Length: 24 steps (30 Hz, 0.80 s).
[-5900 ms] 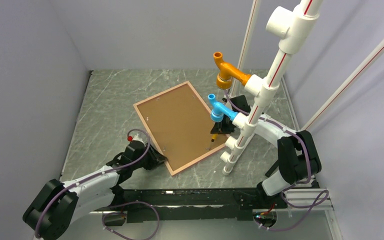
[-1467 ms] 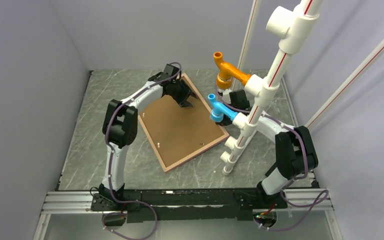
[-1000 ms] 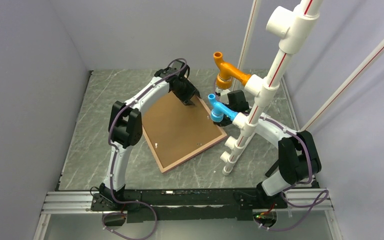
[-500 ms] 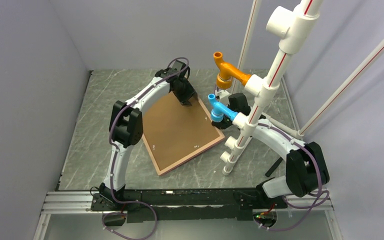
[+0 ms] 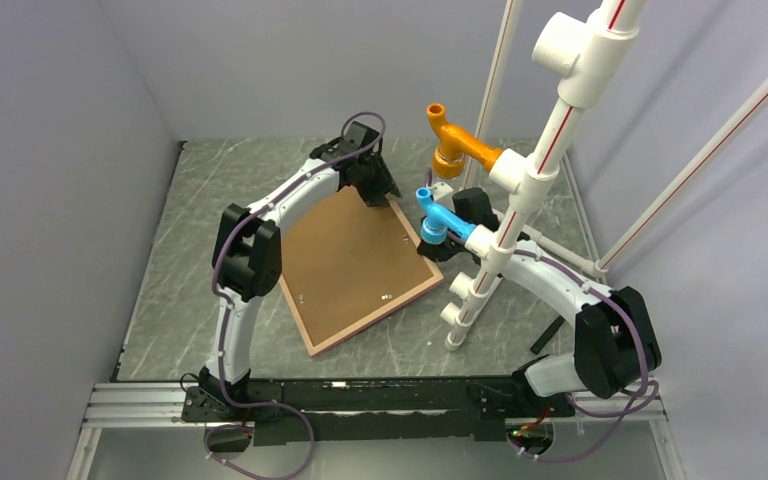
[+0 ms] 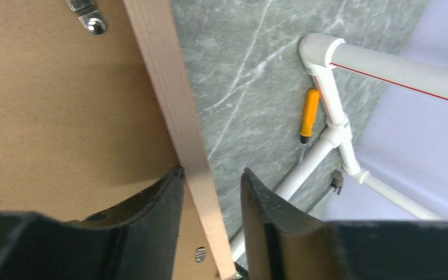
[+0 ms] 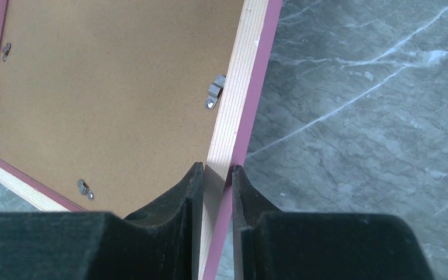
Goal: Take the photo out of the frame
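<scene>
The frame (image 7: 236, 111) is held back-up above the grey marbled surface (image 5: 190, 230), its brown backing board (image 5: 345, 255) showing. The right end effector (image 7: 216, 170) is clamped on the frame's right edge. Farther back, the left end effector (image 6: 211, 174) straddles the rail near the far corner, fingers apart.

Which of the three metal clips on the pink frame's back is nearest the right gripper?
The silver metal clip on the pink wooden frame's pale edge that the right gripper pinches; the other two lie along farther edges.

The frame (image 5: 378, 318) is held above the table (image 5: 190, 250), left of the pipe stand (image 5: 477, 280).
</scene>
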### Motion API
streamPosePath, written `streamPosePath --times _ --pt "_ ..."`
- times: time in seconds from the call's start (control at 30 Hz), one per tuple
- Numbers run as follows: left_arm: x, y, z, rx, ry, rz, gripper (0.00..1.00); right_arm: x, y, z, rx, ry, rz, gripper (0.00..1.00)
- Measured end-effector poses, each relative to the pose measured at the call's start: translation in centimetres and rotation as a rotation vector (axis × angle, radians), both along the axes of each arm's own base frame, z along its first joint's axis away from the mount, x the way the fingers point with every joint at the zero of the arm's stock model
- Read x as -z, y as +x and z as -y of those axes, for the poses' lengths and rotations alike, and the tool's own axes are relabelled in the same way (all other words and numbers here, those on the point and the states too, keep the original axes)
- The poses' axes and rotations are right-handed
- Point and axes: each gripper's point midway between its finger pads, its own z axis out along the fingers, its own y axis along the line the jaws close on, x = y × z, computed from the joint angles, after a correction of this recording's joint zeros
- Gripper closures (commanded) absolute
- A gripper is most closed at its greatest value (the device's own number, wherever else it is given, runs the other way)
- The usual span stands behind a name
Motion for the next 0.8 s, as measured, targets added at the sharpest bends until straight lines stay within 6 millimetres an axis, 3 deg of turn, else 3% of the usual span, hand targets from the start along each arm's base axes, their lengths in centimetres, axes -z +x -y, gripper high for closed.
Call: streamPosePath --times 0.23,0.43,0.57,0.7,0.8 --pt "0.8 -0.3 -0.7 -0.025 0.056 -0.009 0.75 0.0 -0.1 0.0 -0.004 -0.007 0.012 1.00" --pt "1.3 -0.8 -0.5 -0.025 0.093 -0.021 0.58 0.3 -0.7 -0.2 -0.016 -0.012 0.008 1.00" --pt "1.4 -0.8 0.0 -0.021 0.103 -0.026 0.58 0.5 -0.8 -0.3 -0.021 -0.018 0.008 1.00" --pt "2.0 -0.9 0.1 -0.023 0.130 -0.038 0.70 0.6 -0.9 -0.3 -0.022 -0.024 0.008 1.00" --pt "2.4 -1.0 -0.2 -0.026 0.163 -0.034 0.88 0.6 -0.9 -0.2 -0.021 -0.028 0.011 1.00"
